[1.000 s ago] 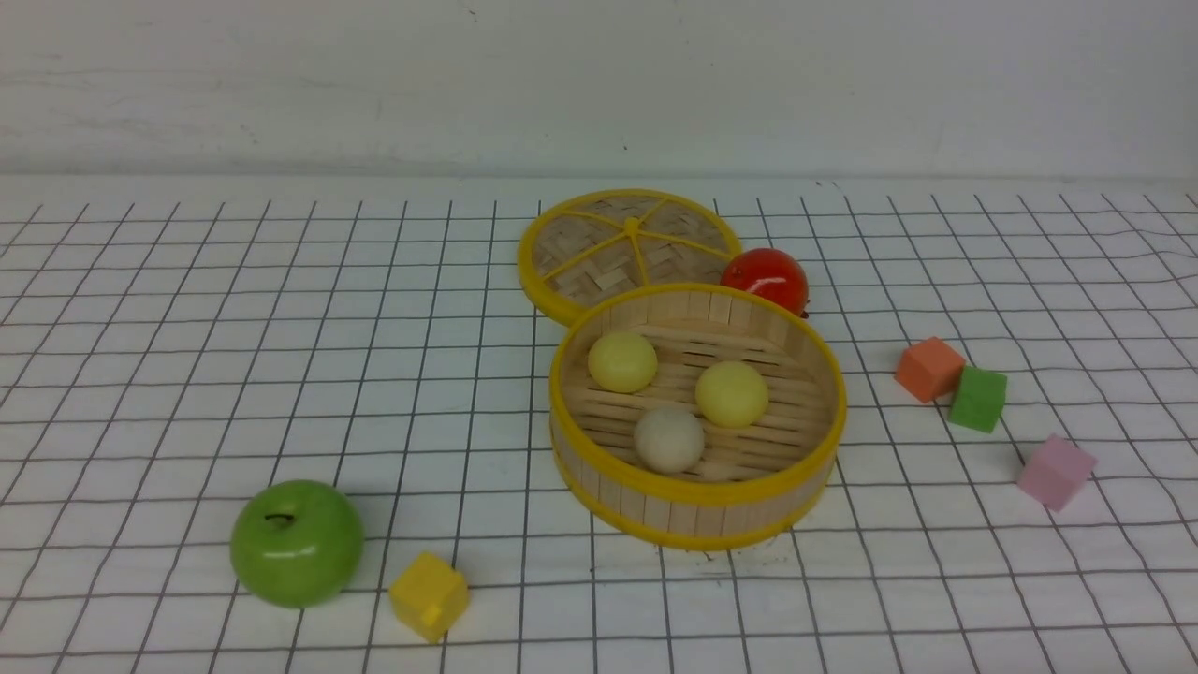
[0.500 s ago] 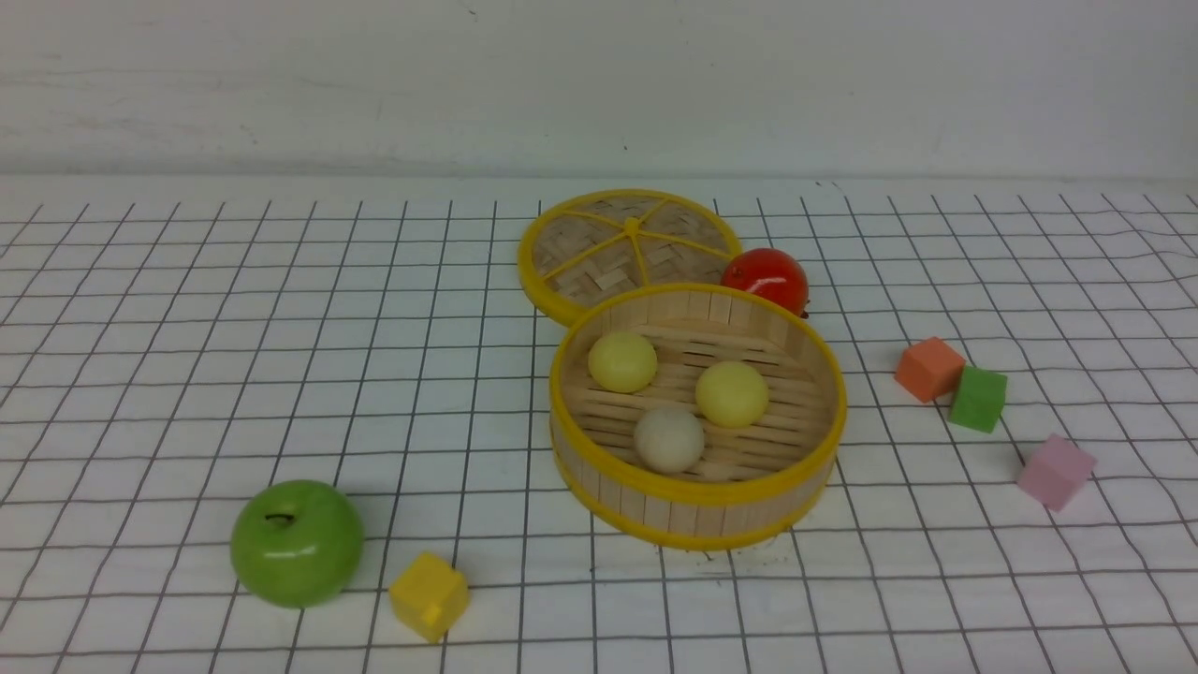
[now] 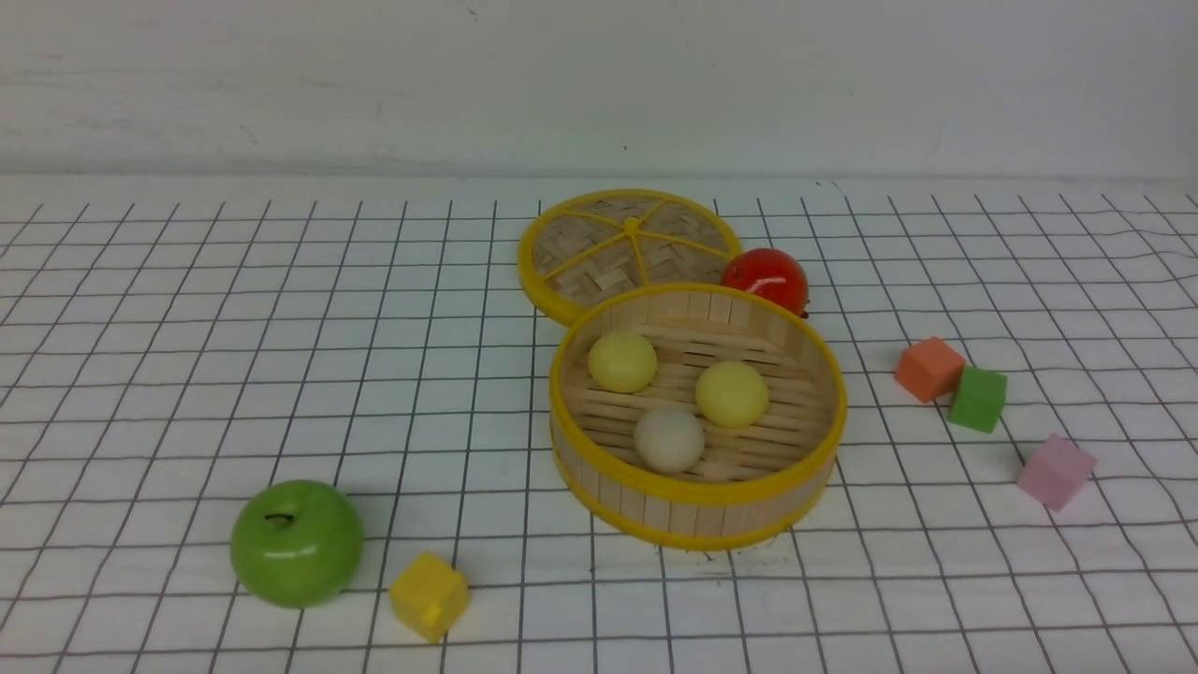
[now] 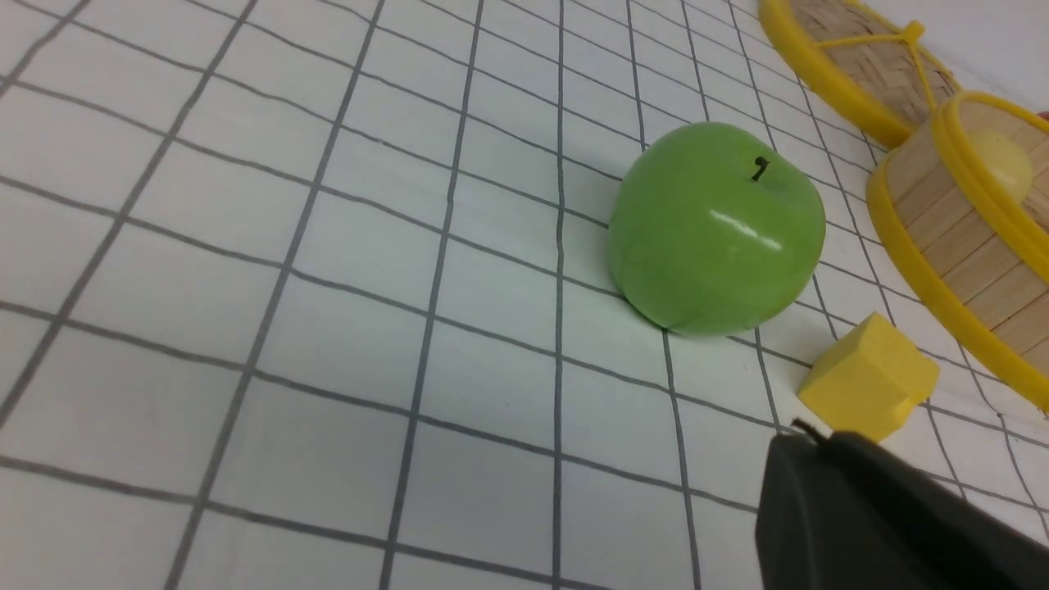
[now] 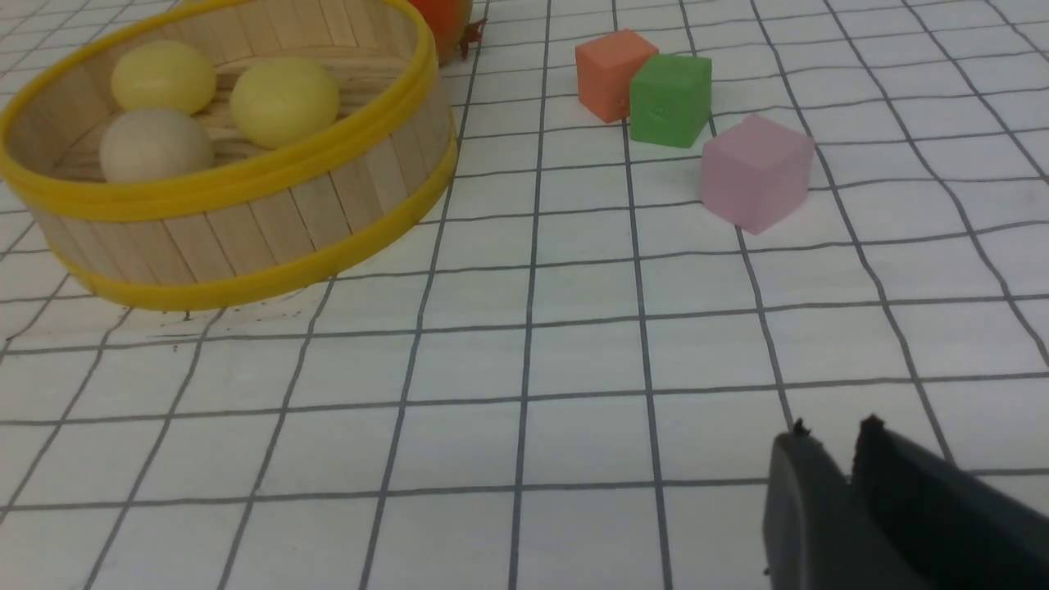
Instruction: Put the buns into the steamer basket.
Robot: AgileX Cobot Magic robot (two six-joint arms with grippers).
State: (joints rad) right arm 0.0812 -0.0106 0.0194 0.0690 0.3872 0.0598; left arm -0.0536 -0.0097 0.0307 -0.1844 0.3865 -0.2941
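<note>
Inside the basket (image 3: 697, 487) you have three buns (image 3: 668, 438). Behind it lie one lid (image 3: 625, 245) and one red fruit (image 3: 766, 278); three cubes (image 3: 976, 398) right; apple (image 3: 297, 542) and yellow cube (image 3: 429, 595) left. Right hand (image 5: 828, 442) partly open, empty; left hand (image 4: 807, 438) closed, empty.

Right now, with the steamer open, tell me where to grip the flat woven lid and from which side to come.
Take the woven lid by its raised yellow rim at its left edge, one finger inside and one outside, coming from above. It lies flat, so no side gives a hold under it. The steamer basket overlaps its near edge and the red fruit crowds its right.
</note>
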